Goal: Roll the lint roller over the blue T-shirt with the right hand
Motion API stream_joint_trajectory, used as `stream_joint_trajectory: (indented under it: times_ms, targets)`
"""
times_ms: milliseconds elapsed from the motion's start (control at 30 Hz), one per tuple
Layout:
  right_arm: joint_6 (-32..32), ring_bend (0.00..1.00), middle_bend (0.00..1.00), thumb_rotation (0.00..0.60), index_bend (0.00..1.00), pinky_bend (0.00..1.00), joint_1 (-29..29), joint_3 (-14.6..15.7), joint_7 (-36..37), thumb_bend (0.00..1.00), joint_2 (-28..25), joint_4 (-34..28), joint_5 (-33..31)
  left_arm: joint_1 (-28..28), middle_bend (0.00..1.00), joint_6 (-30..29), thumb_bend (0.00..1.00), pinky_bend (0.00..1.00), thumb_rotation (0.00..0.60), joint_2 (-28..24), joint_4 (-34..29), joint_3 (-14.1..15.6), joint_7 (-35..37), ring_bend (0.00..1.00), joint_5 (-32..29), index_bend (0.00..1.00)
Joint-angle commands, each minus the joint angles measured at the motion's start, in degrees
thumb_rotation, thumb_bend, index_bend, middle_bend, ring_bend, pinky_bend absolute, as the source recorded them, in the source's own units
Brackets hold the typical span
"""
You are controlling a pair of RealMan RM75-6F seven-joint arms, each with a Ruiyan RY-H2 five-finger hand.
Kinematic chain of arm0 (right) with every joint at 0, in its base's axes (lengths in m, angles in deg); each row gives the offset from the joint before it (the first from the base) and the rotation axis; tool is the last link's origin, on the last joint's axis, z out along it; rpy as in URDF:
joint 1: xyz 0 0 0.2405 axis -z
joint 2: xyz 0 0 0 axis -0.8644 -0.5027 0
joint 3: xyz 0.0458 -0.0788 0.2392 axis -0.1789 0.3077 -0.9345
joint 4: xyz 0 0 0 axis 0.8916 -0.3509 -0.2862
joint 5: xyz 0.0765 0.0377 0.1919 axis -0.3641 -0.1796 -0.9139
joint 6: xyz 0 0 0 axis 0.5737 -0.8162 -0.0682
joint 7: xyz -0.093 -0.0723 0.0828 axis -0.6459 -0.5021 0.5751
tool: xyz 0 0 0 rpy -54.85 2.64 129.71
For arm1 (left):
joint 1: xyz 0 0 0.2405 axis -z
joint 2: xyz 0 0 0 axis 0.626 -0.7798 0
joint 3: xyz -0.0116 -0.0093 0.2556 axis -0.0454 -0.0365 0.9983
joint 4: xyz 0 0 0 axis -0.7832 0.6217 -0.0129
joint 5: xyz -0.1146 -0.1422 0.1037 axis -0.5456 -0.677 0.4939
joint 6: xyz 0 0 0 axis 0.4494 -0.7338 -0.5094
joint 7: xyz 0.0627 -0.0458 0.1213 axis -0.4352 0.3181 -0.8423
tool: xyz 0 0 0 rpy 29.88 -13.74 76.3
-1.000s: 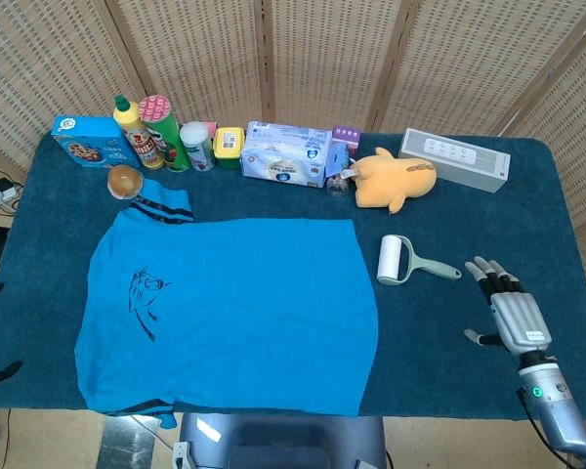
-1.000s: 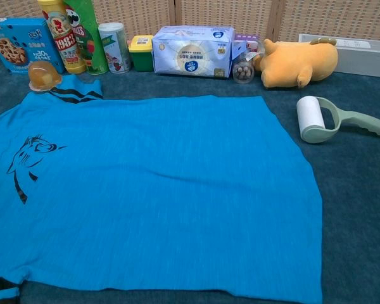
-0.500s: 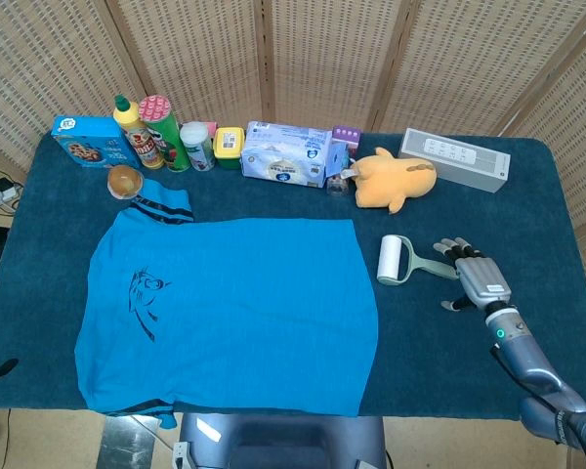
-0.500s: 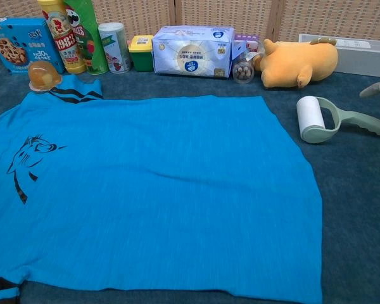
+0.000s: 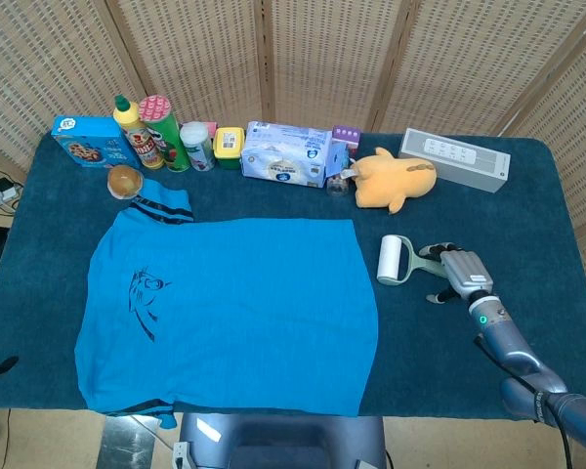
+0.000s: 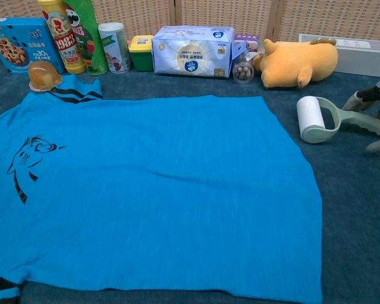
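Woven wicker screen panels [image 5: 322, 59] behind; dark blue cloth-covered table [image 5: 557, 205]; even light.

Right hand [image 6: 379, 107] cut by frame edge — left hand unseen.

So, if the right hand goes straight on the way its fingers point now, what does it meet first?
Most likely the lint roller: the right hand points left along its green handle, with fingers on both sides. Whether they already touch is unclear. Beyond it lies the blue T-shirt.
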Motion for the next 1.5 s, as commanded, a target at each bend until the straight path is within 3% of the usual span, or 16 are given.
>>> stream_joint_trajectory:
  times_ms: [33, 267, 600, 833, 900, 1100, 1233, 1500]
  targets:
    - [0.02, 0.27, 0.32, 0.600, 0.26, 0.38, -0.19, -0.25, -0.42, 0.12, 0.30, -0.12, -0.41, 0.03, 0.00, -0.07, 0.09, 0.00, 0.600, 0.03, -0.02, -0.09, -0.01, 0.00, -0.23, 0.00]
    - [-0.91, 0.40, 0.41, 0.600, 0.30, 0.58, -1.04, -0.97, -1.62, 0.24, 0.85, -0.83, -1.98, 0.20, 0.00, 0.08, 0.09, 0.00, 0.600, 0.09, 0.00, -0.12, -0.19, 0.00, -0.53, 0.00]
    - [-4.77, 0.51, 0.54, 0.600, 0.41, 0.65, -3.35, -2.14, -6.23, 0.38, 3.44, 2.01, -7.53, 0.31, 0.00, 0.11, 0.09, 0.00, 0.600, 0.18, -0.03, -0.10, -0.35, 0.00, -0.78, 0.00]
    - [-5.05, 0.65, 0.66, 0.600, 0.55, 0.81, -3.97, -3.06, -9.14, 0.91, 4.37, 1.27, -11.15, 0.40, 0.00, 0.15, 0.09, 0.00, 0.600, 0.19, -0.03, -0.12, -0.40, 0.00, -1.00, 0.00]
    - [-4.78, 0.70, 0.69, 0.600, 0.58, 0.88, -3.85, -3.57, -8.35, 0.99, 4.13, 0.12, -11.45, 0.36, 0.00, 0.09, 0.09, 0.00, 0.600, 0.13, -0.04, -0.14, -0.20, 0.00, -1.05, 0.00]
    - [1.03, 0.74, 0.70, 0.600, 0.59, 0.97, -2.66, -3.44, -5.93, 1.00, 2.83, -2.84, -5.53, 0.34, 0.00, 0.13, 0.09, 0.00, 0.600, -0.01, 0.03, -0.06, 0.18, 0.00, -0.74, 0.00]
    - [7.06, 0.74, 0.70, 0.600, 0.59, 0.98, -2.69, -2.05, -4.65, 1.00, 1.71, -4.36, 2.51, 0.43, 0.00, 0.44, 0.09, 0.00, 0.600, -0.05, 0.07, 0.08, 0.30, 0.00, -0.47, 0.00]
    - [5.30, 0.74, 0.70, 0.600, 0.58, 0.98, -7.08, -1.61, -4.57, 1.00, -1.57, -8.44, 8.22, 0.16, 0.00, 0.30, 0.09, 0.00, 0.600, -0.26, 0.08, 0.44, 0.95, 0.00, 0.64, 0.00]
